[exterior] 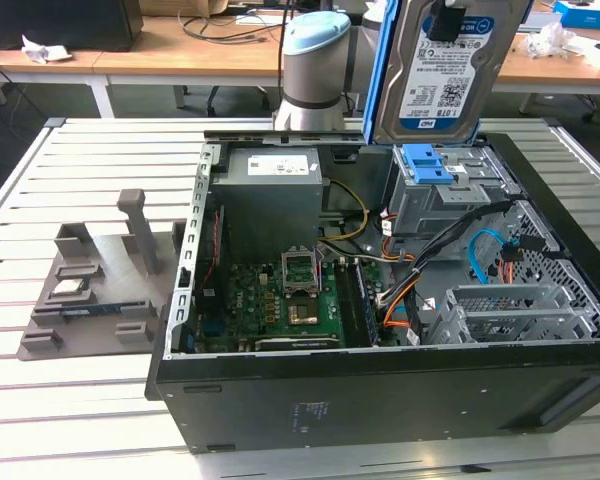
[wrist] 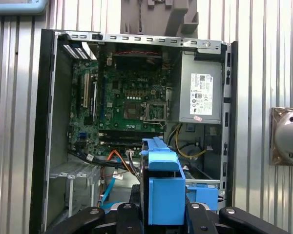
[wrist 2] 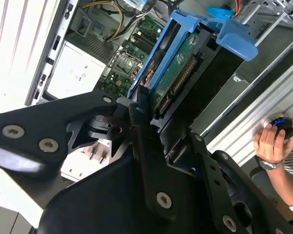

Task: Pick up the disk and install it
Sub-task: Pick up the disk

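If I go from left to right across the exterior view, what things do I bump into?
Grey parts rack → grey power supply box → the disk, lifted up high.

A robotics lab: slatted aluminium worktable (exterior: 80, 150), opened computer case (exterior: 380, 400), cable-strewn wooden desks (exterior: 180, 62) behind.

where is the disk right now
The disk hangs upright in the gripper at the exterior view's upper right, just above the blue latch of the drive cage in the open computer case.
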